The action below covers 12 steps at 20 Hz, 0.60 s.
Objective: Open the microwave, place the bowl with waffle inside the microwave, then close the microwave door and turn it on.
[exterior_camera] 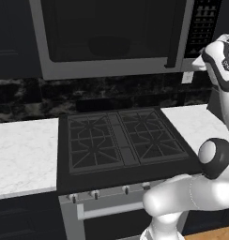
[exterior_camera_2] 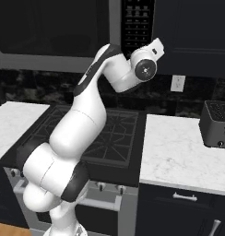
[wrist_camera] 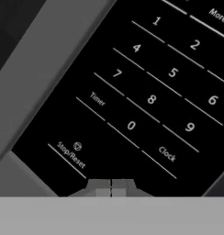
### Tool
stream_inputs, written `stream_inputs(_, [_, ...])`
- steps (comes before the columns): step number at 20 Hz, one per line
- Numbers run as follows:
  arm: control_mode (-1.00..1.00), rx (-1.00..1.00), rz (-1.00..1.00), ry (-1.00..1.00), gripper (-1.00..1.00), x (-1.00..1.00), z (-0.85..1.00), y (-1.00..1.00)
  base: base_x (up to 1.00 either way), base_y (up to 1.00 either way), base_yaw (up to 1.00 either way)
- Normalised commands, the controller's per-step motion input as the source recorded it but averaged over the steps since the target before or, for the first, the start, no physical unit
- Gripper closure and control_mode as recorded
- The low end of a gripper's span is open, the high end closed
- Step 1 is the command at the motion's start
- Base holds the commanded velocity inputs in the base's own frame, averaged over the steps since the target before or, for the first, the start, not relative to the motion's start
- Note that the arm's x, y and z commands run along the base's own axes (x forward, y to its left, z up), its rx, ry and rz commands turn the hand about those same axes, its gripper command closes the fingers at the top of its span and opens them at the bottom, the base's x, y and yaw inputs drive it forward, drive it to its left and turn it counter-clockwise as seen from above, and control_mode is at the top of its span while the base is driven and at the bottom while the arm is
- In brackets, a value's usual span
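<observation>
The microwave [exterior_camera: 111,70] hangs above the stove with the microwave door [exterior_camera: 107,28] shut flat; its black bar handle [exterior_camera: 175,33] stands at the door's right edge. Behind the dark glass only a dim rounded shape [exterior_camera: 109,47] shows, and I cannot tell whether it is the bowl with waffle. My gripper [wrist_camera: 110,188] is shut with nothing held, its tips close against the lower part of the black button panel [wrist_camera: 146,92], just beside the Stop/Reset key [wrist_camera: 71,155]. From the left base view the hand [exterior_camera: 198,60] reaches to the panel's lower end [exterior_camera: 203,23].
A black gas stove [exterior_camera: 121,140] lies below the microwave, with white marble counters to its left [exterior_camera: 22,154] and right [exterior_camera_2: 179,156]. A dark toaster [exterior_camera_2: 218,123] stands on the right counter. A wall outlet [exterior_camera_2: 177,83] is behind the arm.
</observation>
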Motion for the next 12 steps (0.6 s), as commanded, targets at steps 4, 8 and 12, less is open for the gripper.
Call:
stream_inputs(4, [-1.0,-0.05,-0.03,0.0,1.0,0.39,0.0,0.0,0.0,0.0,0.0])
stream_inputs(8, [-1.0,-0.04,-0.03,0.0,1.0,0.28,0.0,-0.02,0.0,0.0,0.0])
stream_inputs(12, [-1.0,-0.03,-0.02,0.0,1.0,0.32,0.0,0.0,0.0,0.0,0.0])
